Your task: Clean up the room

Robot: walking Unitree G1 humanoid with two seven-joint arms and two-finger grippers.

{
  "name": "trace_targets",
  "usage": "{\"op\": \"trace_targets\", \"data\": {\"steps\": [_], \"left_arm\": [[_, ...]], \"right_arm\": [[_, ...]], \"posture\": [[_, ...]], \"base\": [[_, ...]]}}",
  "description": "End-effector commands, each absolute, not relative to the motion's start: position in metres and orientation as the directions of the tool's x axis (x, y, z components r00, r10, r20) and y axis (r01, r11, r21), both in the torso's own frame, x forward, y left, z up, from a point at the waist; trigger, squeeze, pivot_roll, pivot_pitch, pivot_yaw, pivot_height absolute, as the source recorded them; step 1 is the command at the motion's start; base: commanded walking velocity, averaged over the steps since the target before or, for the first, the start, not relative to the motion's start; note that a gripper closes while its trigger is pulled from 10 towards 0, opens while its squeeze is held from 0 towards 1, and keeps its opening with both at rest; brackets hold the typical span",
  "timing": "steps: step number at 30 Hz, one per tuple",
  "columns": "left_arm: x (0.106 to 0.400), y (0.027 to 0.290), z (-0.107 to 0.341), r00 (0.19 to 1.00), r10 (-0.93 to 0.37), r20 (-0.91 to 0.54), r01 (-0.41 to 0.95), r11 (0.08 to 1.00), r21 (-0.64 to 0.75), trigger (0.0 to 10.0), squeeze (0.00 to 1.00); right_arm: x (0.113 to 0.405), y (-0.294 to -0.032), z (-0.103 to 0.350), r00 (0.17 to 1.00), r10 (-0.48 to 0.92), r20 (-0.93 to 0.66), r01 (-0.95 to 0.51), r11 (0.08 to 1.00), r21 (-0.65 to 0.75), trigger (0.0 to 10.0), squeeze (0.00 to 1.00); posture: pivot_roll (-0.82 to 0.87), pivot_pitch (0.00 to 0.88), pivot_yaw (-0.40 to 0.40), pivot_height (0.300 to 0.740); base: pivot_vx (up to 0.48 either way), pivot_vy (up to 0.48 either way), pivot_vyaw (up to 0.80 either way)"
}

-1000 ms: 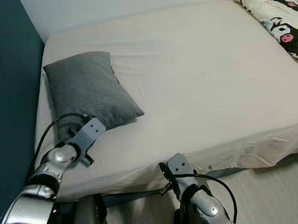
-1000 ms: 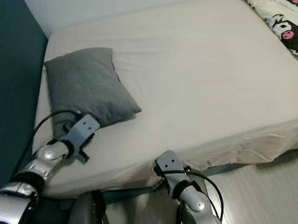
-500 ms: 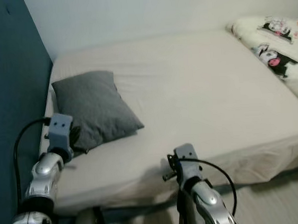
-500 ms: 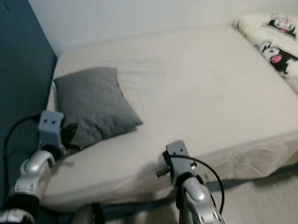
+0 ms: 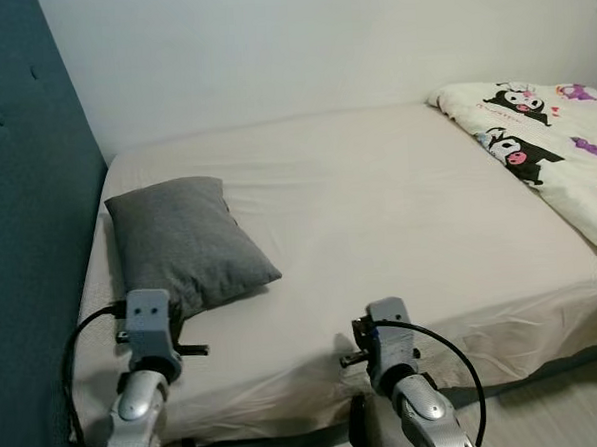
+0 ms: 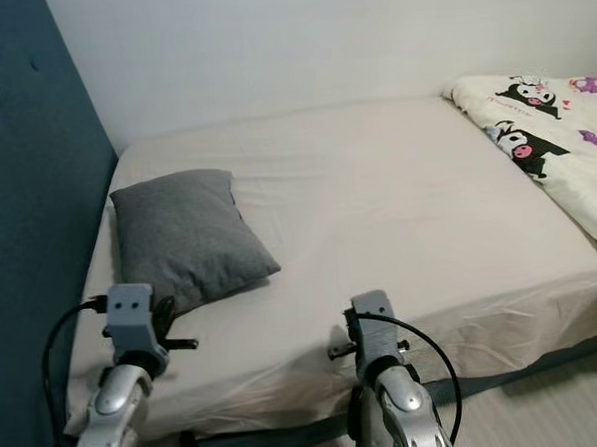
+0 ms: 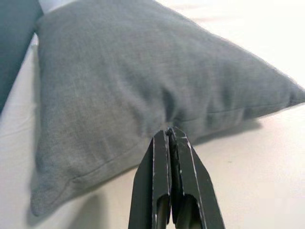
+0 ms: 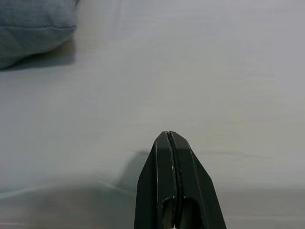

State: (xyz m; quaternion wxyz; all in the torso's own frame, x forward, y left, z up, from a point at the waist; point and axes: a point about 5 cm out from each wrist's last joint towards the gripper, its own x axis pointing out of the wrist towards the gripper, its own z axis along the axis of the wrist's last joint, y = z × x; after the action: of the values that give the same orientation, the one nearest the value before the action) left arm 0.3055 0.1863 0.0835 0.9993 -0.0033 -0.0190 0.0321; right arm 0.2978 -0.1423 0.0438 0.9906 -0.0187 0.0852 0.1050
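Observation:
A grey pillow (image 5: 184,239) lies at the head end of the bed, on the cream sheet (image 5: 377,199). My left gripper (image 7: 170,130) is shut and holds nothing; its tips hover just short of the pillow's (image 7: 143,71) near edge. In the eye views the left wrist (image 5: 148,316) sits by the pillow's near corner. My right gripper (image 8: 169,134) is also shut and holds nothing, low over the bare sheet (image 8: 190,71) near the bed's front edge. Its wrist (image 5: 386,324) shows at the middle of that edge.
A dark blue padded headboard (image 5: 27,198) runs along the left. A white blanket with cartoon prints (image 5: 545,150) is bunched at the bed's right end. A pale wall (image 5: 319,42) stands behind the bed, and light floor (image 5: 589,409) shows at bottom right.
The head camera has lifted, so more wall and blanket show. My left arm has drawn back from the pillow's near corner and straightened. My right arm has come up to the bed's front edge.

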Motion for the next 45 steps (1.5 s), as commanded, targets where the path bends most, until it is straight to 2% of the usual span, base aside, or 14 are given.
{"op": "trace_targets", "data": {"steps": [1, 19, 28, 36, 45], "left_arm": [[0.302, 0.184, 0.079, 0.998, 0.070, 0.007, -0.070, 0.998, 0.003, 10.0, 0.00], [0.298, 0.173, 0.075, 0.997, 0.065, -0.037, -0.062, 0.995, 0.074, 10.0, 0.00], [0.294, 0.179, 0.073, 0.995, 0.097, -0.035, -0.096, 0.995, 0.032, 10.0, 0.00], [0.291, 0.179, 0.071, 0.994, 0.094, -0.054, -0.091, 0.994, 0.052, 10.0, 0.00], [0.283, 0.179, 0.065, 0.993, 0.099, -0.067, -0.095, 0.993, 0.064, 10.0, 0.00]], "right_arm": [[0.294, -0.145, 0.039, 0.964, 0.194, -0.180, -0.197, 0.980, 0.001, 10.0, 0.00], [0.293, -0.144, 0.034, 0.962, 0.198, -0.188, -0.198, 0.980, 0.017, 10.0, 0.00], [0.294, -0.139, 0.032, 0.953, 0.223, -0.203, -0.226, 0.974, 0.011, 10.0, 0.00], [0.293, -0.137, 0.030, 0.947, 0.244, -0.210, -0.245, 0.969, 0.021, 10.0, 0.00], [0.292, -0.135, 0.031, 0.945, 0.262, -0.194, -0.264, 0.964, 0.018, 10.0, 0.00]], "posture": [[-0.04, 0.094, -0.047, 0.570], [-0.04, 0.094, -0.047, 0.644], [-0.03, 0.090, -0.048, 0.644], [-0.03, 0.087, -0.050, 0.644], [-0.03, 0.088, -0.049, 0.689]], "base": [[0.000, 0.000, 0.00], [0.000, 0.000, 0.00], [0.000, 0.000, 0.00], [0.000, 0.000, 0.00], [0.000, 0.000, 0.00]]}}
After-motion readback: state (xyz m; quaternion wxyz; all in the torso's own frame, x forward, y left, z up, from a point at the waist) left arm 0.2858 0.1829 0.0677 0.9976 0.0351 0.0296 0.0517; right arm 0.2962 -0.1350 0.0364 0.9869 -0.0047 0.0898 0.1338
